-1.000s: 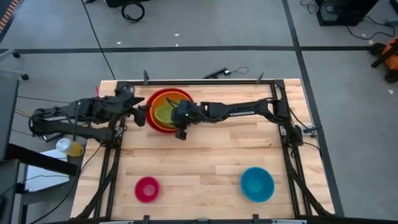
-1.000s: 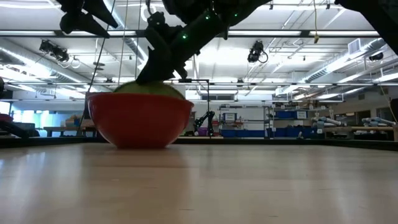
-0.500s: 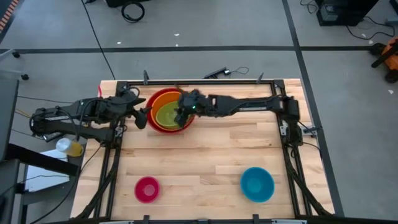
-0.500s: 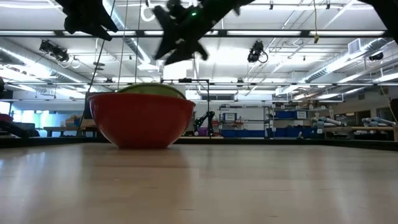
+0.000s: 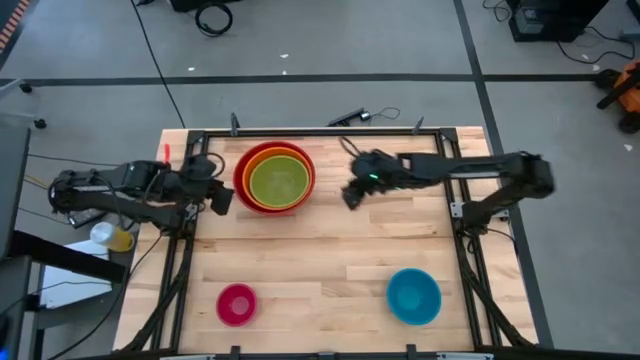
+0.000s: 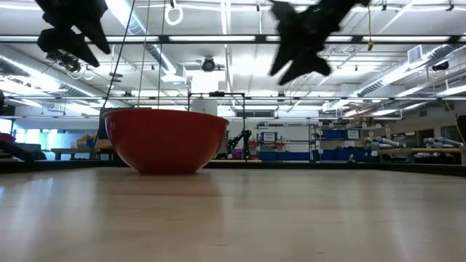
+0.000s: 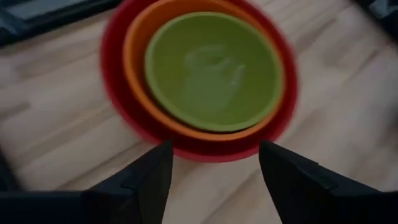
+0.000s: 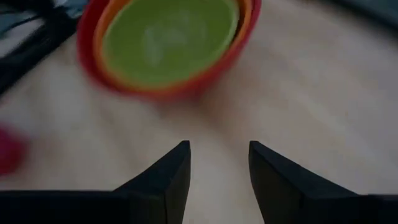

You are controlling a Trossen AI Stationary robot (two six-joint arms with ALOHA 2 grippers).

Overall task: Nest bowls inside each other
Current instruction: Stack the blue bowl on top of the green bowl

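The red bowl [image 5: 241,180] stands at the table's far middle on its base. The orange bowl [image 5: 253,160] sits in it and the green bowl [image 5: 278,182] sits in the orange one. The pink bowl [image 5: 237,304] is near the front left and the blue bowl [image 5: 413,296] near the front right. My left gripper [image 5: 222,197] hangs open just left of the stack, its fingers [image 7: 155,177] short of the red rim [image 7: 186,149]. My right gripper [image 5: 350,196] is open in the air right of the stack, with nothing between its fingers [image 8: 177,168].
A black frame [image 5: 320,131] runs along the table's far edge and down both sides. Bare wood lies between the stack and the two loose bowls. In the low view only the red bowl [image 6: 164,138] shows on the table, with both grippers high above it.
My right gripper has come away from the green bowl, risen and drawn back toward the table's right edge, rolling as it went. The green bowl, which stuck up above the red rim, now sits lower, level in the orange one. My left gripper has sunk a little and tipped downward.
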